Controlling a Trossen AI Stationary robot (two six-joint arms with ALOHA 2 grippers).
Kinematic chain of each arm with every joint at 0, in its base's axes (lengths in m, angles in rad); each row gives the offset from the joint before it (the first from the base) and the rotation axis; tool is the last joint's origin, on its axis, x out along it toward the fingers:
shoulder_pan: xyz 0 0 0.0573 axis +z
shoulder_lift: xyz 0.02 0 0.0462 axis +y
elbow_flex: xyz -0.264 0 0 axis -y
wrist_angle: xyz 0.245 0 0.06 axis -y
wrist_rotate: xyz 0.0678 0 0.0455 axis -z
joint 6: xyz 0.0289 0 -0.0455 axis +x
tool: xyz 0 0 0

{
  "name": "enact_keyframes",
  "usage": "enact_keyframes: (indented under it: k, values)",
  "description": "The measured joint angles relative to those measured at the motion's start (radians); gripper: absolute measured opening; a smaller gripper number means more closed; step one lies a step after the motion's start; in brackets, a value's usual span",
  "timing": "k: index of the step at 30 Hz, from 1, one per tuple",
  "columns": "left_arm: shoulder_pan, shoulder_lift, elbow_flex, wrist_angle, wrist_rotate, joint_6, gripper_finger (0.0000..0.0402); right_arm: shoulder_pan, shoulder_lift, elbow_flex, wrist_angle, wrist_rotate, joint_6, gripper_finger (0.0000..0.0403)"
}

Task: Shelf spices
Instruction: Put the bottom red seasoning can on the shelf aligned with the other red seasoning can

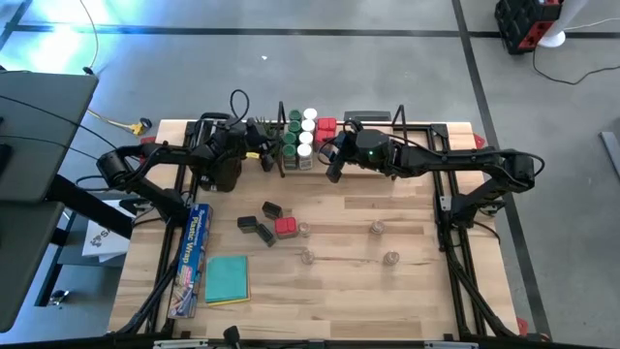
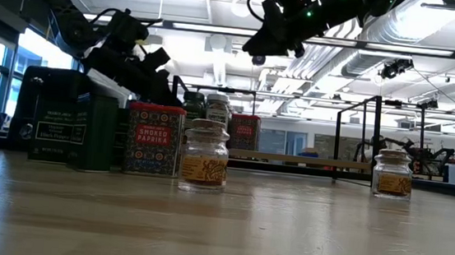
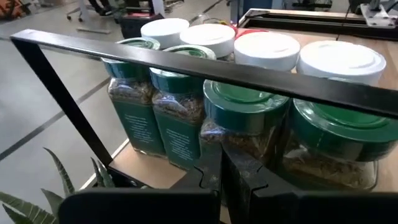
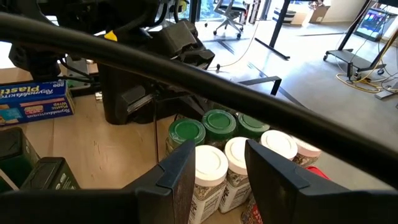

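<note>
The shelf (image 1: pixel 455 136) stands at the table's far side. On its left end stand green-lidded jars (image 1: pixel 290 136), white-lidded jars (image 1: pixel 308 126) and red tins (image 1: pixel 327 126). My left gripper (image 1: pixel 268 153) is shut at the shelf's left end, its fingertips (image 3: pixel 222 177) right before a green-lidded jar (image 3: pixel 242 124). My right gripper (image 1: pixel 334 163) is open and empty, high above the jars; a white-lidded jar (image 4: pixel 208 165) shows below, between its fingers. Dark tins (image 1: pixel 257 225), a red tin (image 1: pixel 286 227) and tiny clear jars (image 1: pixel 308 256) stand on the table. My left gripper's shut fingertips come level from the table's left at the side of a green-lidded jar (image 3: pixel 231 140) that stands on the shelf under the black frame bar (image 3: pixel 186 59). I cannot tell whether they touch it.
A black toaster (image 1: pixel 223 165) stands left of the shelf, close under my left arm. A plastic-wrap box (image 1: pixel 192 257) and a teal pad (image 1: pixel 228 279) lie at the near left. Plant leaves (image 3: pixel 56 180) show beside the shelf's frame. Two more clear jars (image 1: pixel 377 228) (image 1: pixel 391 258) stand mid-table.
</note>
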Motion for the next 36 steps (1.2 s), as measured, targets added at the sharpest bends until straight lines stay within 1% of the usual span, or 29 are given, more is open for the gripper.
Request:
enact_keyframes:
  k: [6, 12, 17, 22, 27, 31, 34, 36]
  values:
    - [-0.001, 0.002, -0.001, 0.007, 0.0, 0.007, 0.0, 0.0, 0.0, 0.0, 0.008, 0.0, -0.002, 0.0133]
    - [-0.002, 0.045, 0.019, 0.057, 0.003, 0.012, 0.0, 0.0, 0.0, 0.0, 0.008, 0.0, -0.002, 0.0133]
    - [-0.004, 0.079, 0.077, 0.001, 0.011, 0.012, 0.0, 0.0, 0.0, 0.0, 0.008, 0.0, -0.002, 0.0133]
    - [-0.003, 0.073, 0.092, -0.041, 0.009, 0.028, 0.0, 0.0, 0.0, 0.0, 0.008, 0.0, -0.002, 0.0133]
    - [0.005, 0.036, 0.09, -0.137, -0.03, 0.063, 0.0, 0.0, 0.0, 0.0, -0.005, 0.0, -0.002, 0.0133]
    - [0.008, -0.032, 0.09, -0.205, -0.098, 0.105, 0.0, 0.0, 0.0, 0.0, -0.075, 0.0, 0.001, 0.0133]
    - [0.014, -0.093, 0.092, -0.259, -0.118, 0.129, 0.0, -0.004, 0.0, 0.0, -0.137, -0.003, 0.026, 0.0133]
    - [0.019, -0.139, 0.092, -0.293, -0.126, 0.141, 0.0, -0.014, 0.001, 0.0, -0.192, -0.043, 0.027, 0.0133]
